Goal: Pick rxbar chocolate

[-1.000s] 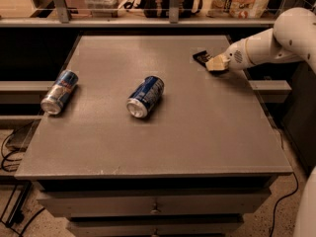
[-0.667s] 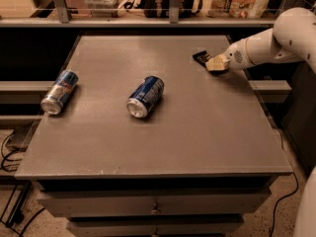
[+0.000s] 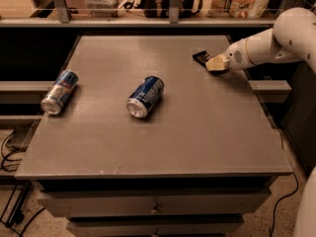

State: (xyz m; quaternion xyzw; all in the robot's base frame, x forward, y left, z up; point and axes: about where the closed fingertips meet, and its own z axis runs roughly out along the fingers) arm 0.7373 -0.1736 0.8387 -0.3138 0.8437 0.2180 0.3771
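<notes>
- Nothing has moved: the claw [image 3: 216, 63] stays at the desk's [image 3: 197, 132] two o'clock, against the rxbar chocolate [image 3: 200, 58].
- Whether it grips, I cannot tell; the lift seemingly hasn't begun.

Cream jaws at black rxbar chocolate [image 3: 200, 58]

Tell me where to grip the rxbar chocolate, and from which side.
Take the rxbar chocolate by its right end, low from the right, where the claw sits at the table's far right. The bar lies flat and thin, so across its width seems best.
</notes>
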